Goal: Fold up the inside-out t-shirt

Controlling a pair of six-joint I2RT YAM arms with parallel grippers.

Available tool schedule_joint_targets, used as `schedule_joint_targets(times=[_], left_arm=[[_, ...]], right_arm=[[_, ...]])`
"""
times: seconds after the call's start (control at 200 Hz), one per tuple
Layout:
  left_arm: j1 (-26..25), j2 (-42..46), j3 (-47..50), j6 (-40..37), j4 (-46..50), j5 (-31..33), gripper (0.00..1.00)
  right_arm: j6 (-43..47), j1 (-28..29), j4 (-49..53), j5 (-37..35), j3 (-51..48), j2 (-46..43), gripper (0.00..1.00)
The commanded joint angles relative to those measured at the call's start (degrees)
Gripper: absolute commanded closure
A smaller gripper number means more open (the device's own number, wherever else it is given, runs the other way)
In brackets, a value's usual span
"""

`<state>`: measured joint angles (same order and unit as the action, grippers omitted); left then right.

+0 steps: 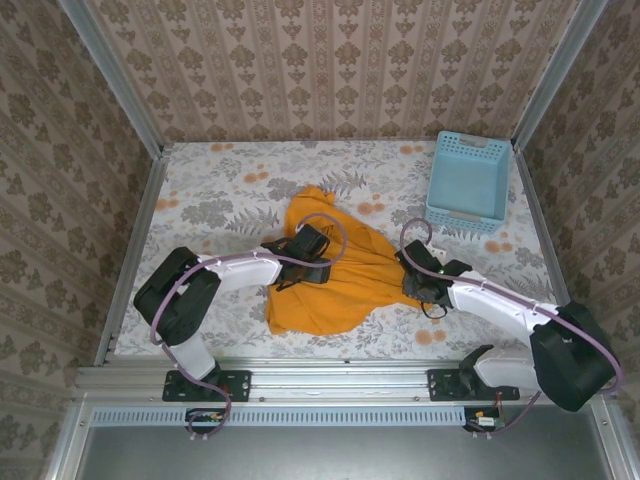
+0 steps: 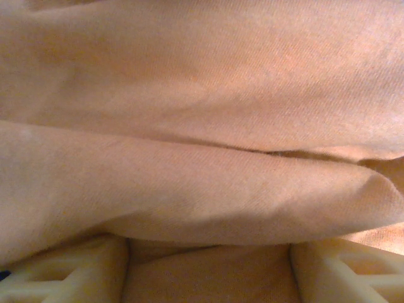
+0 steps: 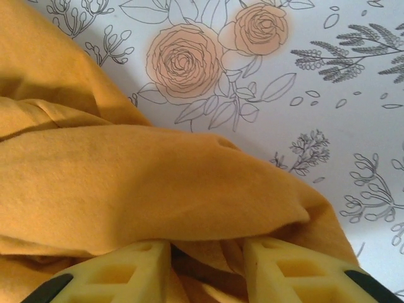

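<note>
The plain orange-yellow cloth t-shirt [image 1: 345,290] lies crumpled at the middle of the floral-patterned table [image 1: 220,190]. It is broadest along its left side, narrowing to a point at about 4 o'clock. The left gripper [image 1: 310,245] rests on the shirt's 10 o'clock part with its jaws apart and cloth across the gap. The right gripper [image 1: 410,262] sits at the shirt's 3 o'clock edge with a fold bunched between its narrow-set yellow fingers [image 3: 126,268]; I cannot tell whether it is clamped. A light blue plastic lattice basket [image 1: 468,180] stands at 2 o'clock.
</note>
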<state>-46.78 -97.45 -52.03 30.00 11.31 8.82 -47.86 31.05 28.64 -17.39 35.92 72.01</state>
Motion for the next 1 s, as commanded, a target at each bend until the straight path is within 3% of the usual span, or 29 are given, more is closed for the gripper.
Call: schedule_joint_targets(times=[0.0,0.23,0.435,0.625,0.865,0.99], left_arm=[[0.4,-0.7,0.3,0.0,1.8,-0.2,0.32],[0.5,-0.7,0.3,0.0,1.8,-0.1,0.32],[0.7,-0.9,0.2,0.1,2.0,0.4,0.32],[1.9,-1.9,0.2,1.2,2.9,1.0,0.32],[3.6,-2.4,0.9,1.9,3.5,1.6,0.33],[4.1,-2.5,0.9,1.8,3.8,1.7,0.32]], right_arm=[[0.9,0.4,-0.9,0.0,1.5,2.4,0.63],[1.2,0.4,-0.9,-0.4,2.3,4.8,0.65],[1.2,0.4,0.6,-1.7,2.3,3.7,0.87],[1.0,0.4,4.8,-3.9,2.2,-0.6,0.95],[2.0,-0.5,9.1,-5.0,2.3,-9.4,0.95],[5.9,-2.0,3.9,3.5,0.4,-13.3,0.95]])
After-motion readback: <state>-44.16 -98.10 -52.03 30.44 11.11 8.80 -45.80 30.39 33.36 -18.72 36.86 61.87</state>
